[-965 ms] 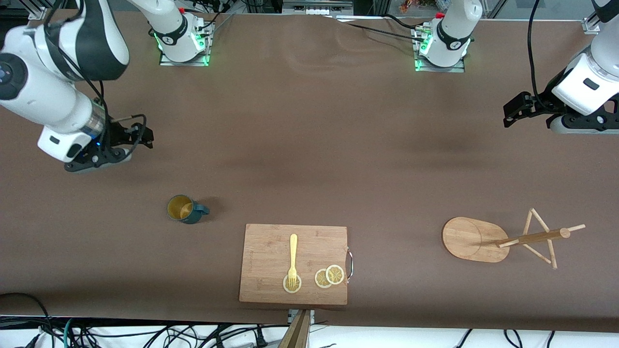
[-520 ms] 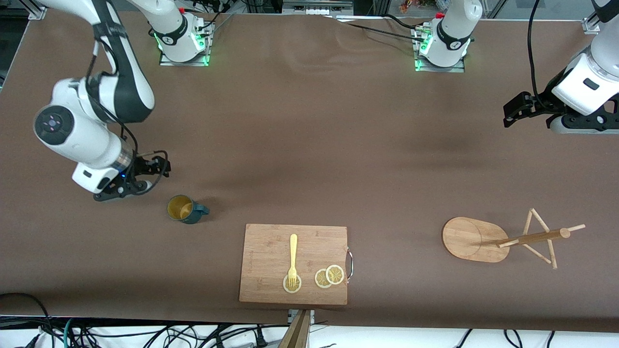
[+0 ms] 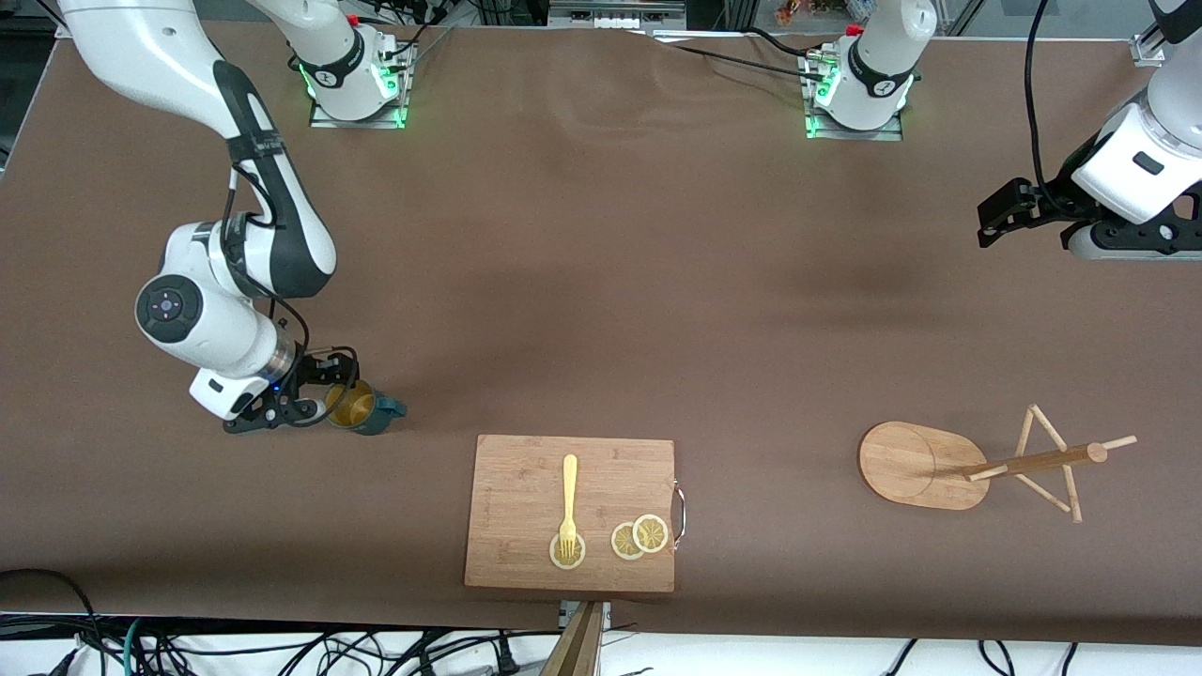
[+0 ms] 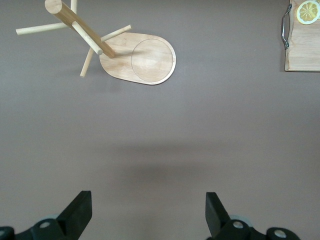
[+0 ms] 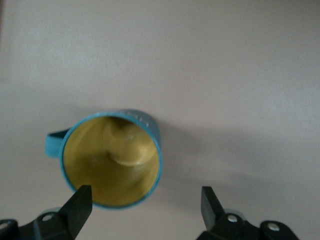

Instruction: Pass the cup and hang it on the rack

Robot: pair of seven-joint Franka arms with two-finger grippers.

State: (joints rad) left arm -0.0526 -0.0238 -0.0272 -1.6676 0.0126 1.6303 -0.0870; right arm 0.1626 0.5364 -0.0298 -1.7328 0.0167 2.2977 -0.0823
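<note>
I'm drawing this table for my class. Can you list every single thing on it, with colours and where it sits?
cup: one, dark teal with yellow inside, upright on the table, toward the right arm's end.
cutting board: one, light wood with a metal handle, near the front camera, mid-table.
fork: one, yellow, on the board, tines on a lemon slice.
lemon slices: three, yellow, on the board.
rack: one, light bamboo, toward the left arm's end.
right gripper: one, black, jaws open, over the cup's rim.
left gripper: one, black, jaws open, waiting above the table at the left arm's end.
</note>
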